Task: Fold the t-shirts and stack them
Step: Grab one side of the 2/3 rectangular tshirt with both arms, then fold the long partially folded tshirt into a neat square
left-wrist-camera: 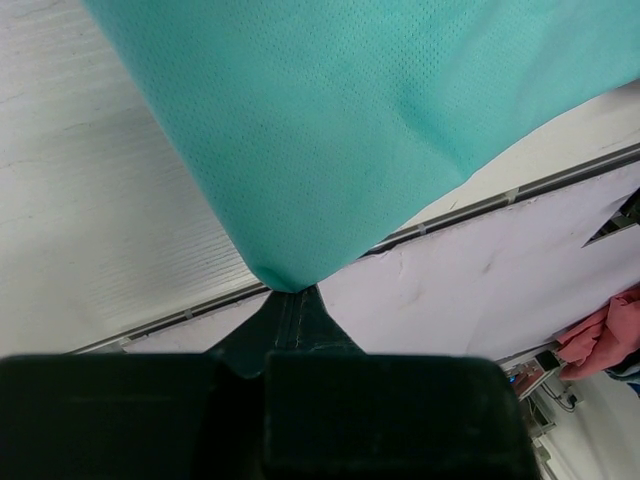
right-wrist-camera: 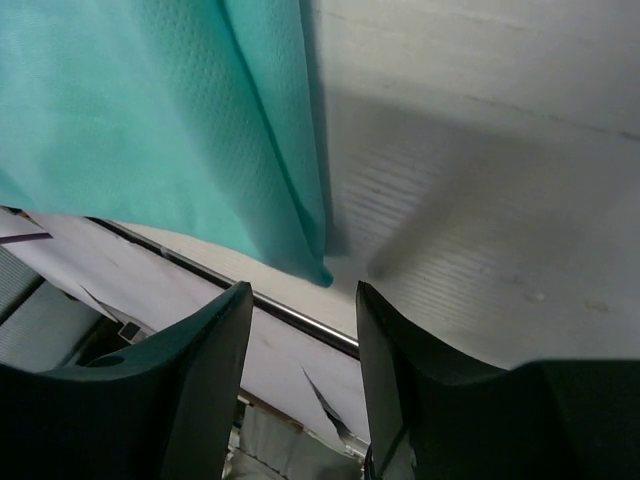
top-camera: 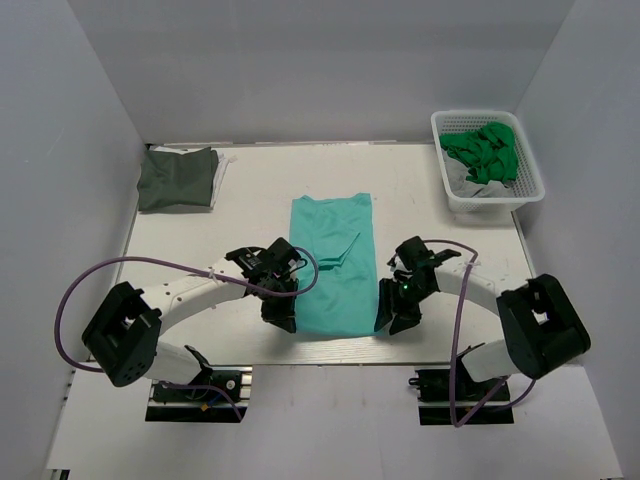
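Left claw [left-wrist-camera: 290, 298] pinches the teal shirt [top-camera: 335, 268]; right claw [right-wrist-camera: 300, 300] is wide, holding nothing. Grey shirt [top-camera: 178, 178] looks folded; teal one needs more folds, then stacking.

teal t-shirt [top-camera: 335, 265]: short-sleeved plain tee, folded lengthwise into a long narrow strip, lying flat, well left of the white basket [top-camera: 480, 203] and nearer the arms.
teal near-left corner: pinched in the closed tips of the left gripper [left-wrist-camera: 290, 305].
teal near-right corner: lies free on the surface, layers neatly stacked.
dark grey-olive t-shirt [top-camera: 177, 178]: folded into a squarish bundle, far left of the basket, level with it.
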You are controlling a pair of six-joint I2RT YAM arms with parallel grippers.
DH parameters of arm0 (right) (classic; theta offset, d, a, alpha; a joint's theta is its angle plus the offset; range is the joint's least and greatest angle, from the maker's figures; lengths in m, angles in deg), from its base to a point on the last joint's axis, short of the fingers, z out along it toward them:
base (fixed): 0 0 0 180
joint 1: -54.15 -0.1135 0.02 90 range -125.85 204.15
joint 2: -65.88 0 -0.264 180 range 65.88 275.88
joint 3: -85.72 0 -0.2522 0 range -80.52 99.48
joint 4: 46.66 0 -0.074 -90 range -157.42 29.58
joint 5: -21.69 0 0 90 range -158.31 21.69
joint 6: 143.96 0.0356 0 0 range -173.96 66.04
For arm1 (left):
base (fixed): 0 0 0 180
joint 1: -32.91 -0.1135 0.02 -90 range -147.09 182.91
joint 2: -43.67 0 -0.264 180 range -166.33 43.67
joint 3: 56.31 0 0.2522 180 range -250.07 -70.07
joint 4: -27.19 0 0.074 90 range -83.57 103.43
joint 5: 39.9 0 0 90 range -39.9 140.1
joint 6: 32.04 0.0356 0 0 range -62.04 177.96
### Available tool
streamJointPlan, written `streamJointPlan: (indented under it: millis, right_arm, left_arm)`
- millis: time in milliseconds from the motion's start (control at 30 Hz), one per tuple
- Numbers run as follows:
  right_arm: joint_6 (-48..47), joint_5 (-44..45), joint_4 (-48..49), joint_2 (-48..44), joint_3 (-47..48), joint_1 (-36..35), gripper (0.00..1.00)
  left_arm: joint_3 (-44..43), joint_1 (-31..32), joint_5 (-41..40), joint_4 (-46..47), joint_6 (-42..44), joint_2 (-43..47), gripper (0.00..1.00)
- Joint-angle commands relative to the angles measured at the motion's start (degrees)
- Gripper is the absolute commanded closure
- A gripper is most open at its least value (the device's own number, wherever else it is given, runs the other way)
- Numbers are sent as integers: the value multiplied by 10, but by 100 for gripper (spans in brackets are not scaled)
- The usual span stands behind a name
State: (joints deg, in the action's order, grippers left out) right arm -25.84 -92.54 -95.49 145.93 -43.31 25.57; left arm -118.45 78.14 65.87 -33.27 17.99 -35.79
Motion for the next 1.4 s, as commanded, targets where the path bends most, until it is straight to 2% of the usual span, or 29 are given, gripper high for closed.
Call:
streamJointPlan:
  millis: [0, 100, 133, 200, 233, 267, 367, 500, 600, 700, 833, 967, 1067, 1200, 1367]
  right_arm:
    - [-1, -19, 22, 18, 7, -13, 48]
    - [6, -19, 32, 29, 10, -17, 58]
    - [4, -18, 32, 39, 12, -21, 68]
    - [8, -16, 24, 43, 14, -23, 78]
    - [10, -9, 28, 39, 13, -25, 86]
    - [11, -8, 32, 37, 5, -26, 99]
    - [11, -11, 22, 29, 15, -28, 100]
    - [-13, -49, -70, -22, 32, -39, 100]
    - [-59, -91, -133, -53, 53, -47, 100]
    - [-75, -95, -161, -65, 91, -45, 100]
    - [-65, -114, -158, -53, 171, -41, 100]
    - [-52, -82, -159, -32, 231, -35, 100]
    - [-49, -47, -159, -16, 272, -20, 100]
    - [-52, -19, -161, 14, 332, -3, 100]
    - [-61, -28, -167, 56, 386, 28, 100]
  left_arm:
    - [2, 3, 8, 13, -10, 9, 100]
    - [7, 3, 8, 18, -10, 9, 100]
    - [7, 3, 8, 18, -16, 9, 100]
    - [2, 3, 8, 18, -16, 9, 100]
    - [2, 3, 1, 18, -16, 9, 100]
    - [8, 3, 1, 18, -16, 22, 100]
    - [17, 3, -8, 6, -23, 33, 100]
    - [17, 3, 30, -51, -28, 72, 100]
    - [17, 3, 24, -77, -34, 105, 100]
    - [-42, 3, -4, -90, -25, 117, 100]
    - [-121, -9, -25, -84, -5, 69, 100]
    - [-210, -15, -165, -122, -20, 15, 100]
    - [-261, -22, -212, -129, -20, -5, 100]
    - [-297, -43, -224, -106, -15, -18, 100]
    - [-312, -70, -221, -66, 0, -32, 100]
